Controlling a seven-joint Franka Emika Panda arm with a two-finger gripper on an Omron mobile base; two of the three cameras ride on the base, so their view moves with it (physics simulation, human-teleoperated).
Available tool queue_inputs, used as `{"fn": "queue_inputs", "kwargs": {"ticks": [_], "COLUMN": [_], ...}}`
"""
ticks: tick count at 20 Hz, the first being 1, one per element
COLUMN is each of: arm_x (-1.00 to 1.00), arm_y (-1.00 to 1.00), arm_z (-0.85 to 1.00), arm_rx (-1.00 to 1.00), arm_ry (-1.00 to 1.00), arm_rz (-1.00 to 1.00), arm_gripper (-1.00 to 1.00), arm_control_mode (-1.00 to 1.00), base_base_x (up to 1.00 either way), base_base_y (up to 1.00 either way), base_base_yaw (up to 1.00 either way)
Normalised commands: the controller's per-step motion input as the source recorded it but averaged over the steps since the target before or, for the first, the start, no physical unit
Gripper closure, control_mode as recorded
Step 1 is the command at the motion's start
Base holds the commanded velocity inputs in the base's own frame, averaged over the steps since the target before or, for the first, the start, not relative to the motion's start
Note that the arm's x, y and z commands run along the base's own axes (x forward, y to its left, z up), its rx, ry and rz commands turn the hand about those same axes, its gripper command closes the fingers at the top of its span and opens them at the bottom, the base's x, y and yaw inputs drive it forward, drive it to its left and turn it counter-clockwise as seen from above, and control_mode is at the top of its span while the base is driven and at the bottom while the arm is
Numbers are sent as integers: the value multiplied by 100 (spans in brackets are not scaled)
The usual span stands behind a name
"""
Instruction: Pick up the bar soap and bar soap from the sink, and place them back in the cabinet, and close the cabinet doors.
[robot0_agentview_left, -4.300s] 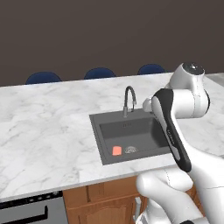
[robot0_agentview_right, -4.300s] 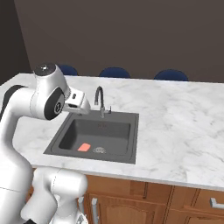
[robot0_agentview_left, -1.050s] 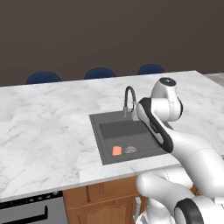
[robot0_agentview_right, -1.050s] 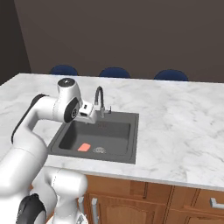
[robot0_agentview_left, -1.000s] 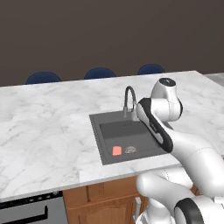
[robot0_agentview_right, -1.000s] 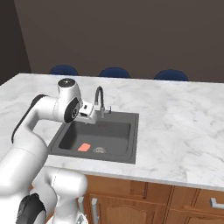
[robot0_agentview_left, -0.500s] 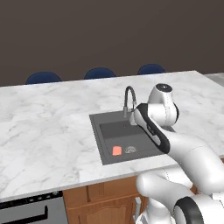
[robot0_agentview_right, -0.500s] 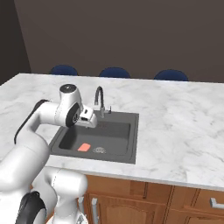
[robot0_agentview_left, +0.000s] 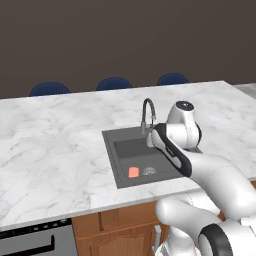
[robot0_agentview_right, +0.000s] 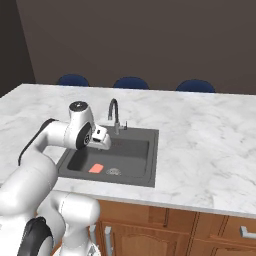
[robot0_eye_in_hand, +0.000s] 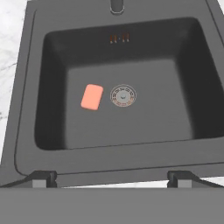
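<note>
Soap sits on the sink floor just beside the drain strainer, well ahead of the spread, empty fingers. Base views add the marble tabletop and faucet.

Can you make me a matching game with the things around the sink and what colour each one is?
Things:
1. bar soap
2. drain strainer
3. countertop
4. faucet

Colours:
A. white marble with grey veins
B. salmon pink
C. dark, arched over the sink
D. round and grey

Pairs: 1-B, 2-D, 3-A, 4-C

The bar soap lies on the sink floor right beside the drain strainer.
</note>
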Motion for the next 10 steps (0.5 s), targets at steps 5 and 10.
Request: {"fn": "queue_inputs", "kwargs": {"ticks": [5,10], "arm_x": [7,6], "arm_y": [1,0], "arm_z": [-9,-10], "arm_rx": [0,0], "arm_ry": [1,1], "arm_rz": [0,0], "arm_gripper": [-100,-100], "arm_control_mode": [-100,-100], "base_base_x": [0,0], "base_base_y": [0,0], "base_base_yaw": [0,0]}}
